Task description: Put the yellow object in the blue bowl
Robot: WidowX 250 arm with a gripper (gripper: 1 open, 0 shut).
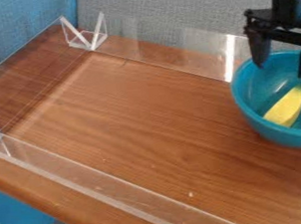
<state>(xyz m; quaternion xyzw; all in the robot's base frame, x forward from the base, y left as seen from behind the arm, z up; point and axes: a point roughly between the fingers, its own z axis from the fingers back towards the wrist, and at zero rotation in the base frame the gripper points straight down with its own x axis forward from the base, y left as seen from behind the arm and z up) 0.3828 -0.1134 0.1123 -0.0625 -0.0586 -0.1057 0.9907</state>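
The desk point(127, 116) is showing a smooth wood-grain finish with a soft shine. The clear walls point(175, 54) around it are looking like glossy acrylic. The blue bowl point(253, 109) is appearing as glossy plastic, the yellow object point(288, 106) perhaps matt plastic.

Yellow object in the blue bowl

The small yellow object point(288, 105) lies slanted inside the glossy teal-blue bowl point(252, 109), near its middle.

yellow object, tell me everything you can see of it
The yellow object is a small, bright yellow, slightly curved piece with a smooth plastic look. It lies slanted on the inner floor of the blue bowl, near the bowl's middle. Only the bowl touches it; the open hand hangs above, clear of it.
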